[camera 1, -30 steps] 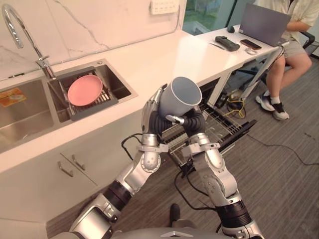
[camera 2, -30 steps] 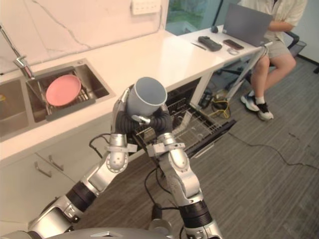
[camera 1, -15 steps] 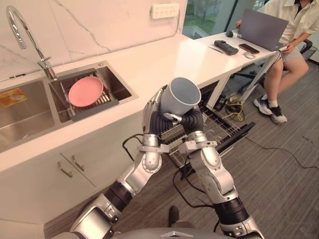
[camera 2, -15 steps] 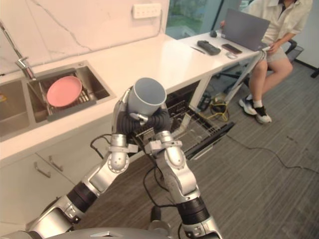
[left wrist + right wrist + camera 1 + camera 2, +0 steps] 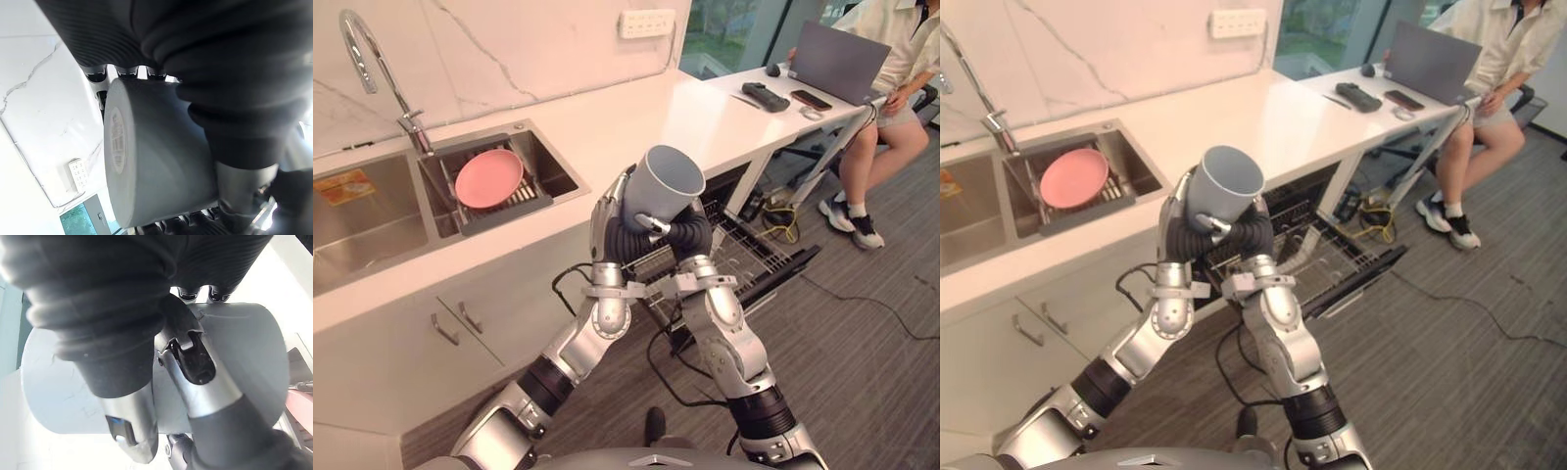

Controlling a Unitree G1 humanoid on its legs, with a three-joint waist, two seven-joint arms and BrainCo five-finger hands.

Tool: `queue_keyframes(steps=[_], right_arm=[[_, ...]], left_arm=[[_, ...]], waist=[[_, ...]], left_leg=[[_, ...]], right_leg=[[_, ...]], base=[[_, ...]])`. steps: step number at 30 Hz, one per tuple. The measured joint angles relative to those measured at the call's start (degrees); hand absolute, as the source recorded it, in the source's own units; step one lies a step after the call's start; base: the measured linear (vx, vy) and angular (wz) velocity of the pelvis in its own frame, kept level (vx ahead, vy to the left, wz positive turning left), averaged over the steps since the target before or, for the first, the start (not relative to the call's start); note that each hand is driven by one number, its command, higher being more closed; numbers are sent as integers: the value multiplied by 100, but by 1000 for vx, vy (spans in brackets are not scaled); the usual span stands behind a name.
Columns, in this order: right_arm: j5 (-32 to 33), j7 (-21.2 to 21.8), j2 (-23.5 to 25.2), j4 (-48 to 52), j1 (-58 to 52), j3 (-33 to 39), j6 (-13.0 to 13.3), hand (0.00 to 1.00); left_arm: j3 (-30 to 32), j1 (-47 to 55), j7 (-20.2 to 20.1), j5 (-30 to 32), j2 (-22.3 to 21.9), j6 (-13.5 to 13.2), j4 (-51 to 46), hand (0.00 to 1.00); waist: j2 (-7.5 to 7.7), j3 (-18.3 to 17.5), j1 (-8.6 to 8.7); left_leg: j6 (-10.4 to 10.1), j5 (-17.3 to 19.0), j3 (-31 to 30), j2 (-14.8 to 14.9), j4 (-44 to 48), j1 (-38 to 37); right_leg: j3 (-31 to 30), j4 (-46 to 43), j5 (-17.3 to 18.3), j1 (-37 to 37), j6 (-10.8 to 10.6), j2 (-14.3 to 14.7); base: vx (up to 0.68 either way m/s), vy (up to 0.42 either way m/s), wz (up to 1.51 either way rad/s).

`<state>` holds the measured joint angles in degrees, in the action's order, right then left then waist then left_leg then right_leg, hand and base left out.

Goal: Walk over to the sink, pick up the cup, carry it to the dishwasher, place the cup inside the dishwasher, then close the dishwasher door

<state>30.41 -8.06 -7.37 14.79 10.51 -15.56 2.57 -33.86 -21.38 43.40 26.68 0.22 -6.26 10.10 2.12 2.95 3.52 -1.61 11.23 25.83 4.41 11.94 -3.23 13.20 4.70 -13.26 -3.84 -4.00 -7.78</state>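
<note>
A grey cup (image 5: 667,184) is held up between both hands, its mouth tilted up and to the right. My left hand (image 5: 607,217) wraps its left side and my right hand (image 5: 690,235) clasps it from below right. The left wrist view shows the cup (image 5: 151,156) close, its base facing the camera. In the right wrist view the cup (image 5: 234,352) sits behind my thumb. Just beyond the hands the dishwasher's wire rack (image 5: 744,250) stands pulled out over its open door (image 5: 793,269), under the white counter (image 5: 626,117).
A pink plate (image 5: 489,178) rests on a rack in the steel sink (image 5: 372,225), with the tap (image 5: 362,49) behind. A person (image 5: 891,88) sits at the counter's far end with a laptop (image 5: 847,61). Cables (image 5: 778,211) lie on the floor there.
The whole scene has drifted slightly rightwards as the camera moved. My left hand keeps the cup in the same hold and my right hand has closed on it, with the dishwasher rack still just past it.
</note>
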Motion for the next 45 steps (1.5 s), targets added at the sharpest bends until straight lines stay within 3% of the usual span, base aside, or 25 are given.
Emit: queue_keyframes(steps=[5, 6, 11, 18, 24, 31, 40, 43, 45], right_arm=[[427, 6, 9, -5, 30, -75, 192, 100], [562, 7, 9, -12, 38, -110, 262, 100], [1217, 42, 12, -151, 253, -107, 695, 100], [1535, 161, 143, -234, 352, -131, 1021, 100], [1540, 158, 243, -239, 353, -157, 1229, 100], [1773, 156, 310, -463, 355, -223, 1457, 100], [2014, 166, 449, -428, -34, 443, 1670, 100], [2207, 258, 449, 294, -41, 926, 2033, 100], [2231, 416, 430, 539, -47, 1248, 2245, 100]], left_arm=[[2, 12, 12, -7, 6, -106, -50, 100], [3, 12, 17, -7, 17, -146, -58, 0], [-39, 187, 17, 62, 82, -562, -77, 0], [-174, 199, 268, 170, 93, -636, -204, 0], [-275, 197, 516, 398, 109, -474, -281, 0], [-274, 191, 564, 491, 110, -59, -264, 0], [-225, 116, -608, 11, 153, -47, 190, 0], [-239, 486, -1180, -257, 160, 162, 902, 0], [-238, 754, -1344, -311, 198, 205, 1054, 0]], waist=[[38, -24, -27], [45, -28, -28], [47, -30, -32], [47, -30, -59], [45, -31, -27], [12, -44, -1], [-62, -50, 23], [-139, -38, 72], [-142, -41, 96]], left_leg=[[4, -6, -28, -7, -2, 9], [6, -8, -30, -9, -3, 9], [9, -14, -35, -13, -7, 11], [8, -22, -44, -17, -17, 15], [8, -22, -42, -18, -16, 14], [8, -22, -14, -19, -13, 15], [7, -21, -14, -23, -25, 10], [7, -21, -14, -22, -67, 8], [-3, -28, -17, -22, -96, -2]], right_leg=[[21, 0, 0, 6, 0, -8], [23, 0, 0, 6, 0, -11], [28, -1, 1, 6, 2, -13], [35, -1, 6, 3, 7, -16], [33, 0, 10, 0, 13, -16], [9, 14, 14, -22, 21, -12], [9, -1, 29, -22, 35, -8], [9, 0, 32, -24, 27, -6], [15, 2, 43, -22, 22, -4]], base=[[0, 0, 2], [0, 0, 0], [0, 0, 0], [0, 0, 0], [0, 0, 0], [0, 0, 0], [0, 0, 0], [0, 0, 0], [0, 0, 0]])
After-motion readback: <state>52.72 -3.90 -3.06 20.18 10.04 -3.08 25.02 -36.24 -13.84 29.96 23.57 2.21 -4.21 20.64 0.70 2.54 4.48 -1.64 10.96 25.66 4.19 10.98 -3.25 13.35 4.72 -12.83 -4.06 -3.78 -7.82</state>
